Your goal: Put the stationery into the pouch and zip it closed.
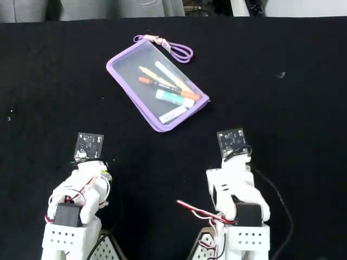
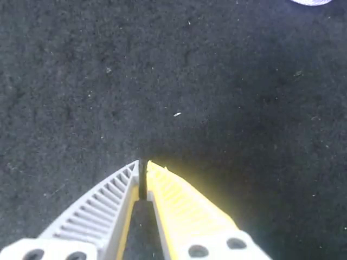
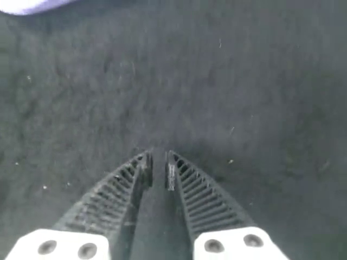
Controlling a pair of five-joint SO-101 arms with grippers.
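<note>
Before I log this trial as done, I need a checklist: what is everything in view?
pouch: one, clear with purple edge, mid-table, ahead of both arms.
strap: one, purple, at the pouch's far corner.
pens: three, yellow, white, orange-tipped, inside the pouch.
thick stick: one, teal and white, inside the pouch.
table: one, black.
left gripper: one, white and yellow, shut, over bare table.
right gripper: one, dark, narrowly open, over bare table.

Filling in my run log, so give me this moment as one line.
pouch: on table, stationery inside, zip unclear | left tool: shut, empty, over table | right tool: barely open, empty, over table
</note>
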